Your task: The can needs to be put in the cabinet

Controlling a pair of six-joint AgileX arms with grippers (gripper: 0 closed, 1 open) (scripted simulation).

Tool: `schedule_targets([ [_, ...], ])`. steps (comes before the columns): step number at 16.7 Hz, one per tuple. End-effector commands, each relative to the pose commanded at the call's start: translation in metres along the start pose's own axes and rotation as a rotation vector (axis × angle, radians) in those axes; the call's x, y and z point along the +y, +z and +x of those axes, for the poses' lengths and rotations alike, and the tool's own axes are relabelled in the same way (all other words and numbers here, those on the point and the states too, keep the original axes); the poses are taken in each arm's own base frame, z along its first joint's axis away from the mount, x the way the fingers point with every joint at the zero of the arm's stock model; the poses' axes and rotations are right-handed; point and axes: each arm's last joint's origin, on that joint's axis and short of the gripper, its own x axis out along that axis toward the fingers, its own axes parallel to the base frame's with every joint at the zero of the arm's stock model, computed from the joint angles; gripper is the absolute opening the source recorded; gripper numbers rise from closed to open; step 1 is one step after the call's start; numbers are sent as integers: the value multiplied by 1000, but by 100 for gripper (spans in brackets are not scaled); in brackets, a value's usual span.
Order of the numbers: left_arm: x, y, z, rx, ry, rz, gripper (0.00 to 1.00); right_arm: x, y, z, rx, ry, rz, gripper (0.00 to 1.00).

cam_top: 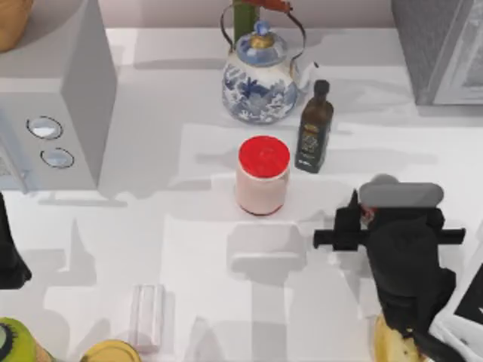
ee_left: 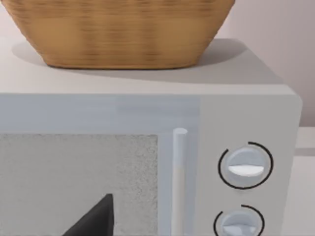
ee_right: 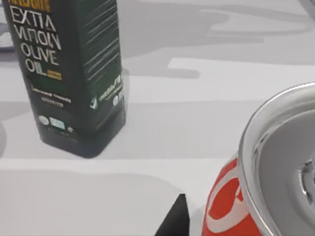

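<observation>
1. My right gripper (cam_top: 367, 215) sits over the can (ee_right: 266, 196), just beside the olive oil bottle (cam_top: 314, 128); can't tell if my fingers are closed on it.
2. Can not yet in the cabinet (cam_top: 441, 49); the lift and carry are left, I judge.
3. Bottle, pink jar (cam_top: 263, 175) and teapot (cam_top: 260, 75) stand near the can.
4. Left arm (cam_top: 9, 249) parked by the microwave (cam_top: 53, 98); its fingers unclear.

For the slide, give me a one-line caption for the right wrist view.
Right wrist camera close above the red can, silver top toward the lens, olive oil bottle standing beyond on the white table.
</observation>
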Motion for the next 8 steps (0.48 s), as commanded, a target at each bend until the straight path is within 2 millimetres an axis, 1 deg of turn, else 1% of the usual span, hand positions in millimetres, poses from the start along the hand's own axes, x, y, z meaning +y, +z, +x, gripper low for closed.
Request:
schedule_targets([
  [4, 0, 0, 0, 0, 0, 0, 100, 0, 0, 0, 0, 0, 0, 2],
  [5, 0, 0, 0, 0, 0, 0, 100, 0, 0, 0, 0, 0, 0, 0],
  [8, 0, 0, 0, 0, 0, 0, 100, 0, 0, 0, 0, 0, 0, 0],
])
